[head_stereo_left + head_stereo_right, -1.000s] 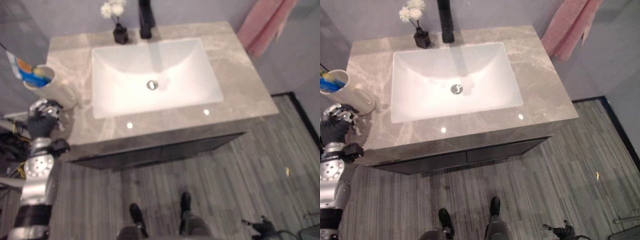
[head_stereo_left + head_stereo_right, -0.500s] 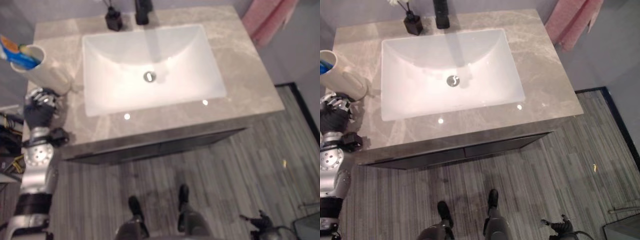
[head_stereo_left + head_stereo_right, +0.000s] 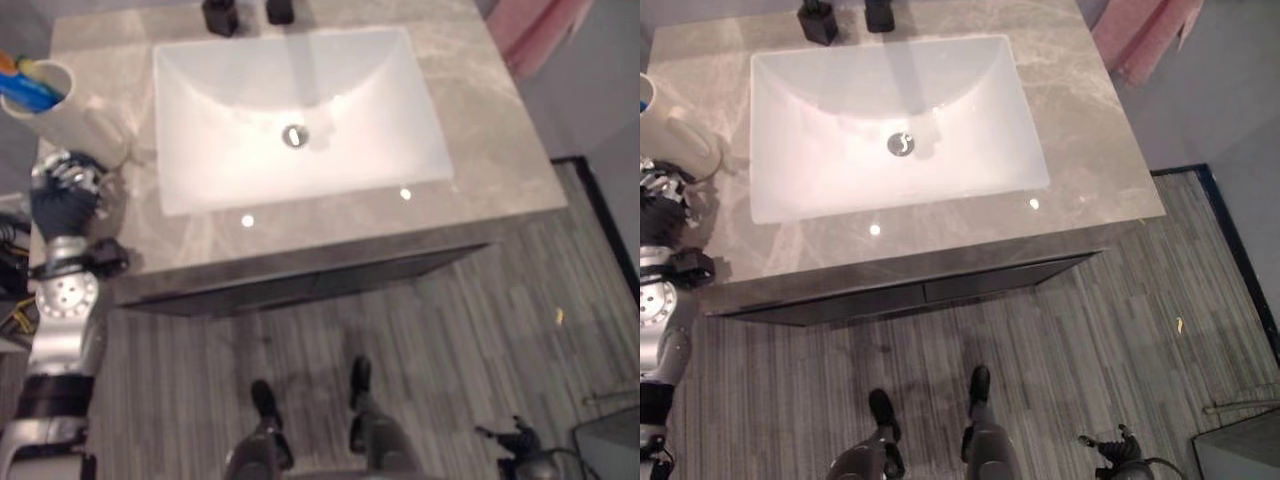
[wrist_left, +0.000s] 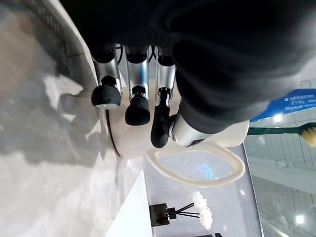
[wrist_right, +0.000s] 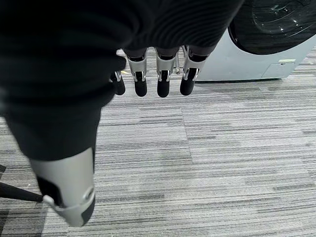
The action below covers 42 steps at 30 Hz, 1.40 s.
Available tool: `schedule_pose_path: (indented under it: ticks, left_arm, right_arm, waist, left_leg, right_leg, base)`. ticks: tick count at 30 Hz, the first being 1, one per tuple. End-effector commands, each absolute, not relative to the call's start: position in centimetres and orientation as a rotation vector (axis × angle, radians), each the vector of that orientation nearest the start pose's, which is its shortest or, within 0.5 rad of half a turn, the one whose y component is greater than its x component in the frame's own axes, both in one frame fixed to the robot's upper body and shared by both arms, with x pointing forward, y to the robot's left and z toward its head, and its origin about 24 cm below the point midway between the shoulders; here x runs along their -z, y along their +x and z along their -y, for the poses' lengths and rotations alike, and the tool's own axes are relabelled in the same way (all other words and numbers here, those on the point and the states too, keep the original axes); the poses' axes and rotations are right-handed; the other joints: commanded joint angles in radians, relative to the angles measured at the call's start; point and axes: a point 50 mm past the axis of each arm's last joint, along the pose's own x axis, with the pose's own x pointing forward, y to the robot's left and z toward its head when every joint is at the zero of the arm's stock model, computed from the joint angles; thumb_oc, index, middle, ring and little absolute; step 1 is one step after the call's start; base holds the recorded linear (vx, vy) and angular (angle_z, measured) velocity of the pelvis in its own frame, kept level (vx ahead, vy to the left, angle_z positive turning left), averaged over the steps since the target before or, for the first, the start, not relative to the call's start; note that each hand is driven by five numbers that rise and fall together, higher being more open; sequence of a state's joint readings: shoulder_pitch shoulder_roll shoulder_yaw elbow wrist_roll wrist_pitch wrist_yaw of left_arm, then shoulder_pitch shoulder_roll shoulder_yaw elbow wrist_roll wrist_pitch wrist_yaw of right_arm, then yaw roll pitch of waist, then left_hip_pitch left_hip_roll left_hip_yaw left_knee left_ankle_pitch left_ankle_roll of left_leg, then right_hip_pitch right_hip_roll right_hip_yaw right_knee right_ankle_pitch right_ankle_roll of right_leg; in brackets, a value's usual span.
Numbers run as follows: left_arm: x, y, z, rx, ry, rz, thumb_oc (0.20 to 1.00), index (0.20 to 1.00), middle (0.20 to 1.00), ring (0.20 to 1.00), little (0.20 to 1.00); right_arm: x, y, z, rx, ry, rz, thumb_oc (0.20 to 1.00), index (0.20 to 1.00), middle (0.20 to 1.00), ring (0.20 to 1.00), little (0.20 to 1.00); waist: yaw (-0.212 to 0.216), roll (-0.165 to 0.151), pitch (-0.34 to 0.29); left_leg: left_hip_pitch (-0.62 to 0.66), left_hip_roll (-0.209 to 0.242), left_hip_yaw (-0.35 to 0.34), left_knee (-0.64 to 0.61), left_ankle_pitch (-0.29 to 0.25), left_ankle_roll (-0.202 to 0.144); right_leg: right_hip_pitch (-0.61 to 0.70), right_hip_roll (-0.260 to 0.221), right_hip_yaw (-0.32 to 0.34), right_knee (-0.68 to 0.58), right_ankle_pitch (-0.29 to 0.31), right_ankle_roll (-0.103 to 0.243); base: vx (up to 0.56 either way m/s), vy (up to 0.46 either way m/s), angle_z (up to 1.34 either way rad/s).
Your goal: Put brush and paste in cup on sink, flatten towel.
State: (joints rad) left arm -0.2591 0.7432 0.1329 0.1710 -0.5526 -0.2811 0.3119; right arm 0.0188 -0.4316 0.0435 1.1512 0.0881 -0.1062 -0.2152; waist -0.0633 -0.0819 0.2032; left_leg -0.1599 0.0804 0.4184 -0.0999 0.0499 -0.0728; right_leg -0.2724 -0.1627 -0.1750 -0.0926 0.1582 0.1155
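A cream ceramic cup with a looped handle [image 4: 197,163] stands on the grey marbled sink counter [image 3: 480,120], at its left end. Inside it lean a blue tube of paste [image 4: 291,101] and a green-handled brush with pale bristles [image 4: 289,131], both poking out past the rim. In the left eye view the cup [image 3: 55,100] shows the blue tube and an orange tip above its mouth.

The left hand [image 4: 148,94] hovers just in front of the cup, its dark fingers curled nearly shut, holding nothing; whether they touch the cup's wall I cannot tell. Beyond the fingers, past the cup's handle, a small black square vase with white flowers [image 4: 170,215] stands at the back of the counter beside the white rectangular basin [image 3: 300,110].

A pink towel [image 3: 1145,35] hangs bunched against the wall beyond the counter's right end.

The right hand [image 5: 158,74] hangs over grey striped carpet [image 5: 222,163], fingers loosely extended and empty, near a pale appliance with a dark round door [image 5: 266,44].
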Motion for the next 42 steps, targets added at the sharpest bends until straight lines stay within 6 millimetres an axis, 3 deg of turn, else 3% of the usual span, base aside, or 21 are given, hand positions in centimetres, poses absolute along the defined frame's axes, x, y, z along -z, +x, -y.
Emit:
schedule_pose_path:
  ticks: [1, 16, 33, 42]
  left_arm:
    - [-21.3, 29.4, -31.5, -0.442, 0.041, 0.628, 0.200, 0.200, 0.200, 0.200, 0.200]
    - [-16.9, 26.1, -30.8, -0.311, -0.032, 0.495, 0.200, 0.200, 0.200, 0.200, 0.200]
    - [-17.4, 26.2, -33.5, -0.414, -0.032, 0.472, 0.200, 0.200, 0.200, 0.200, 0.200]
    - [-19.2, 27.0, -34.6, -0.475, -0.031, 0.519, 0.200, 0.200, 0.200, 0.200, 0.200]
  right_arm:
    - [11.6, 11.6, 32.4, 0.467, -0.458, -0.985, 1.000, 1.000, 1.000, 1.000, 1.000]
    - [12.1, 10.0, 32.7, 0.463, -0.457, -1.058, 1.000, 1.000, 1.000, 1.000, 1.000]
    - [12.6, 8.7, 32.6, 0.467, -0.443, -1.111, 1.000, 1.000, 1.000, 1.000, 1.000]
    - [12.5, 7.7, 33.2, 0.498, -0.441, -1.119, 1.000, 1.000, 1.000, 1.000, 1.000]
  waist:
    - [-0.042, 0.027, 0.003]
    - [-0.012, 0.081, -0.046]
    - [-0.018, 0.116, -0.051]
    - [-0.035, 0.103, -0.040]
  left_leg:
    - [0.021, 0.018, -0.093, 0.013, -0.056, 0.018]
    - [0.119, 0.017, -0.102, 0.013, -0.078, 0.016]
    - [0.131, 0.011, -0.120, 0.013, -0.079, 0.013]
    - [0.068, 0.012, -0.132, 0.013, -0.057, 0.011]
  right_leg:
    - [0.024, -0.017, -0.025, 0.005, -0.013, 0.068]
    - [0.136, -0.020, -0.052, 0.005, -0.053, 0.056]
    - [0.163, -0.023, -0.076, 0.005, -0.066, 0.056]
    - [0.105, -0.021, -0.074, 0.005, -0.049, 0.059]
  base:
    - [0.03, -0.027, -0.02]
    - [0.02, -0.020, 0.00]
    - [-0.01, -0.013, 0.06]
    - [0.00, 0.000, 0.02]
